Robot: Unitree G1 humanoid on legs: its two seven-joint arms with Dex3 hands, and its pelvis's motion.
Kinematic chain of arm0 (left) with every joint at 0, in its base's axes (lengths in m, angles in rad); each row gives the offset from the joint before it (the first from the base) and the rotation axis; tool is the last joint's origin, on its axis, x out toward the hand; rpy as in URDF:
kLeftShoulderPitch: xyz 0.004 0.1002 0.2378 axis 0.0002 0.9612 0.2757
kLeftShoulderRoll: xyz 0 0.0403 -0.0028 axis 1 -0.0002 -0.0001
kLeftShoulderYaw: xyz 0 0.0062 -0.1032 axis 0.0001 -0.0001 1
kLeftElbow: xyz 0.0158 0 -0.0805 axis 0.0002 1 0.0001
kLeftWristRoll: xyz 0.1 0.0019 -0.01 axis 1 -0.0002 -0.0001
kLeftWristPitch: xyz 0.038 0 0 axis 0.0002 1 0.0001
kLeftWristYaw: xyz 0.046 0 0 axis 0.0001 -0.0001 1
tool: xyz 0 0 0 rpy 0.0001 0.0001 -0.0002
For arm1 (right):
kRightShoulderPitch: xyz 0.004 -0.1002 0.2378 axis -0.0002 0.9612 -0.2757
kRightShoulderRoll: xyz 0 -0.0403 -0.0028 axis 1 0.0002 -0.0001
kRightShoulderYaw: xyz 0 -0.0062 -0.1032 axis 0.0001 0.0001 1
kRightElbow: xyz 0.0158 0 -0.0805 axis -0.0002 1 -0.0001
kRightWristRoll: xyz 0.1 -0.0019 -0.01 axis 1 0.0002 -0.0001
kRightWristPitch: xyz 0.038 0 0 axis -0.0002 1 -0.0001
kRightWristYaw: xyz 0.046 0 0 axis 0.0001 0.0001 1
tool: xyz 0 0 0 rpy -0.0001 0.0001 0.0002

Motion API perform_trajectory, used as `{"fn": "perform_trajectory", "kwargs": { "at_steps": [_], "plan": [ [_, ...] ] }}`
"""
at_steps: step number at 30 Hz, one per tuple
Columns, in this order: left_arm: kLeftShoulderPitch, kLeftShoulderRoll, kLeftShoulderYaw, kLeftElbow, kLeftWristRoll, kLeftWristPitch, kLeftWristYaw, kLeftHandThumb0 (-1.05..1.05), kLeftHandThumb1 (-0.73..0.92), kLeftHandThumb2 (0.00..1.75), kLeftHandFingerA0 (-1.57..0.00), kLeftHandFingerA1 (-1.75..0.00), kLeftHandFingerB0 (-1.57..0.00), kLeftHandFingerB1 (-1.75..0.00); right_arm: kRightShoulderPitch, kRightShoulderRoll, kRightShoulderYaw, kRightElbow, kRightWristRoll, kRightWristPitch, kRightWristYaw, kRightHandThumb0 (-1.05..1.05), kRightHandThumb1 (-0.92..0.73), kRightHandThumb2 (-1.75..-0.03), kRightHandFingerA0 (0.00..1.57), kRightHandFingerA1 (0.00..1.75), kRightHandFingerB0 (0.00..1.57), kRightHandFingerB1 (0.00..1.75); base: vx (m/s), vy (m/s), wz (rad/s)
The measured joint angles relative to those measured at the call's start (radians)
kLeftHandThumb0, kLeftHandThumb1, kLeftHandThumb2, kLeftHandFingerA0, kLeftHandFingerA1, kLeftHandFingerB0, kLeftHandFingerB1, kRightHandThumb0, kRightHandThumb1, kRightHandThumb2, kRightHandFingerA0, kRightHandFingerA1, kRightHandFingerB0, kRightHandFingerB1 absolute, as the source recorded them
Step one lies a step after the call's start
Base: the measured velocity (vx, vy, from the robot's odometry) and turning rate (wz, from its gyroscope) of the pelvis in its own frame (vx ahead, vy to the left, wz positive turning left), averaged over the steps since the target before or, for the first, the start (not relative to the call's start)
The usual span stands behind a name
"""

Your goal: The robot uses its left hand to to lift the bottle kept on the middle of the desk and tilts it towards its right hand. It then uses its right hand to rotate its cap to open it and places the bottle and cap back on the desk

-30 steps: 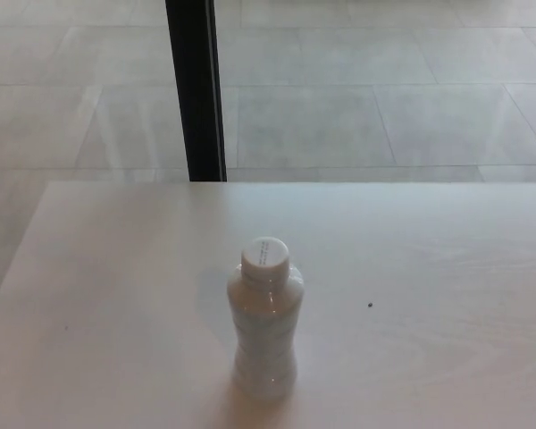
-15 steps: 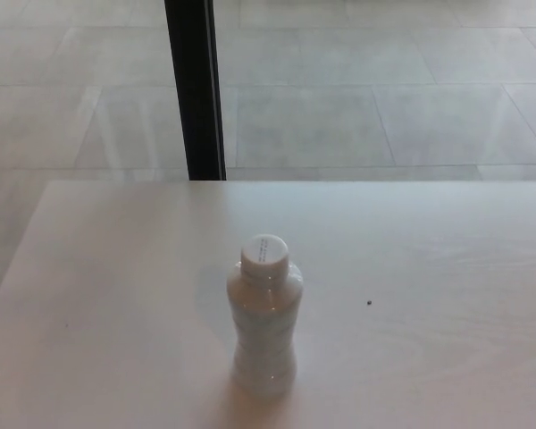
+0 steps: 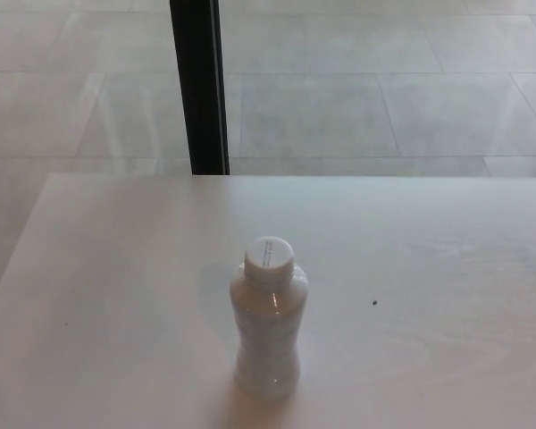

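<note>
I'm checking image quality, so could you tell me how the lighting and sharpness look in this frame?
Head view: soft and slightly hazy overall; the bottle is pale against the washed-out desk, casting only a faint shadow at its base; the tiled floor shows a dull sheen.

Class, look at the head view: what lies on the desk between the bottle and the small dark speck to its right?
Nothing: in the head view the desk is bare between the bottle and the dark speck.

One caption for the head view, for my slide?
Capped white bottle standing upright on the pale desk, no robot hand visible.
</note>
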Motion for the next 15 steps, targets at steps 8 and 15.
{"fn": "perform_trajectory", "kwargs": {
  "at_steps": [8,15],
  "plan": [
    [-0.043,-0.043,-0.096,-0.193,-0.007,0.037,0.001,-0.39,0.44,1.02,-0.04,-0.54,0.00,-0.49,0.056,0.088,0.116,-0.273,0.010,0.032,0.016,-1.01,-0.59,-1.01,0.15,0.75,0.05,0.66,0.00,0.000,0.00],
    [-0.066,-0.112,-0.240,-0.378,-0.013,0.112,0.016,-0.39,0.43,1.01,-0.03,-0.53,0.00,-0.50,0.173,0.168,0.268,-0.477,0.021,0.089,0.042,-0.98,-0.77,-0.63,0.13,0.94,0.06,0.70,0.00,0.000,0.00]
  ]
}}
